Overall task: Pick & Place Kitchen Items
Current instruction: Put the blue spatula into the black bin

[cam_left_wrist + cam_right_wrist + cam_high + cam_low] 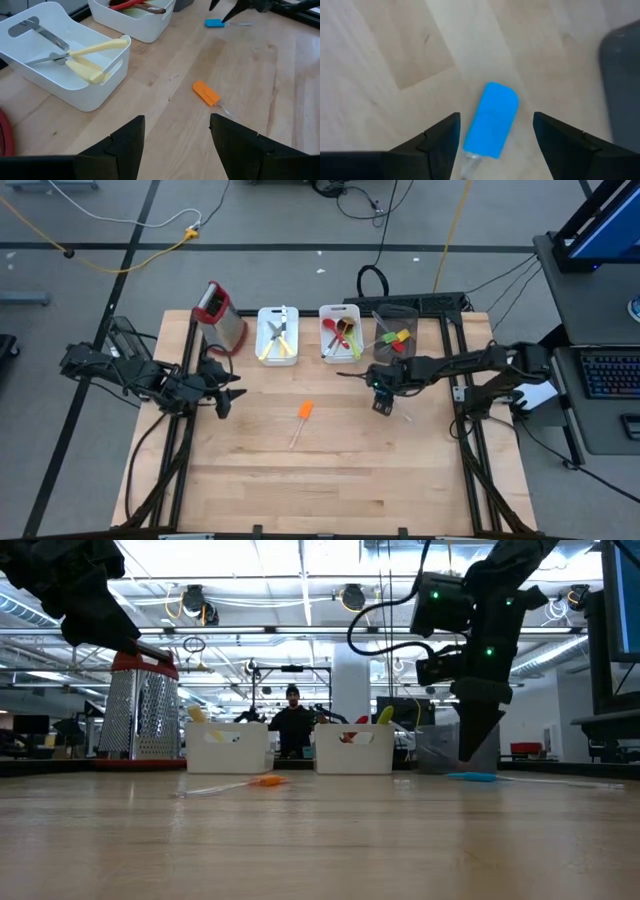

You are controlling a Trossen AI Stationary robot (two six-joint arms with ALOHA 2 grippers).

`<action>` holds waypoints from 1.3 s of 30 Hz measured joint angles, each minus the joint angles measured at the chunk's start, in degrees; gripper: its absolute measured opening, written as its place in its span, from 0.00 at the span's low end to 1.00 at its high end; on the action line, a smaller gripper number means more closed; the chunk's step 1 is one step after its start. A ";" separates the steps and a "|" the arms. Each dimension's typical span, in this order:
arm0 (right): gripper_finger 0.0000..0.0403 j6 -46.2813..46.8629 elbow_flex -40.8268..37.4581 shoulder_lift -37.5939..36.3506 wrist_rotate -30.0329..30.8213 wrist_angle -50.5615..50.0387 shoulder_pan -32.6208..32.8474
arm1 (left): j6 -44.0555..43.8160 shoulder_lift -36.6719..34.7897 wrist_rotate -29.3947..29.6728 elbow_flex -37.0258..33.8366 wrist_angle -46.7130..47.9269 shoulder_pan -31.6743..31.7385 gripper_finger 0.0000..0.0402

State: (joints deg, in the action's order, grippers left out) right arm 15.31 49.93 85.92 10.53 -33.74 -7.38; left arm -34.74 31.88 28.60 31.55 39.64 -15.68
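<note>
1. The right claw (495,132) hangs wide open directly over the flat blue silicone spatula (492,119), which lies on the wooden surface (330,470) beside the grey cup (393,330).
2. Lower straight; close across the blade's narrow width.
3. The left claw (175,135) waits open, well apart.

Light is even and bright, coming from ceiling strip lights (300,585) seen in the low view. Shadows on the bench (320,450) are faint and soft. The near bench surface in the low view is blurred. The blue spatula (492,120) looks soft-edged in the right wrist view.
</note>
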 joint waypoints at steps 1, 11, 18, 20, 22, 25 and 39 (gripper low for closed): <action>0.61 0.02 0.00 0.02 -0.01 0.01 -0.04 | 0.00 0.00 0.00 0.00 -0.02 0.00 0.57; 0.65 3.05 -1.30 2.08 -1.61 -1.40 -0.04 | -0.13 0.00 0.02 0.00 -0.09 0.00 0.57; 0.70 7.24 -6.90 1.69 -1.39 6.62 -0.15 | -0.22 0.00 0.04 0.00 -0.09 0.00 0.57; 0.71 8.85 -9.27 1.50 -1.37 8.98 -0.15 | -0.22 0.00 0.04 0.00 -0.09 0.01 0.57; 0.70 10.51 -11.56 1.58 -1.54 9.67 -0.13 | -0.22 0.02 0.06 0.00 -0.09 0.01 0.57; 0.68 13.01 -14.54 1.58 -1.49 11.62 -0.13 | -0.24 0.00 0.17 0.00 -0.11 0.00 0.57; 0.22 19.84 -19.23 1.48 0.82 16.56 -0.07 | -1.39 0.00 1.53 0.00 -0.47 0.01 0.57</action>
State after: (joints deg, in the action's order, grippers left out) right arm 35.15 30.70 87.39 11.35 -17.18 -7.44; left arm -36.13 31.88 30.13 31.55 39.17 -15.67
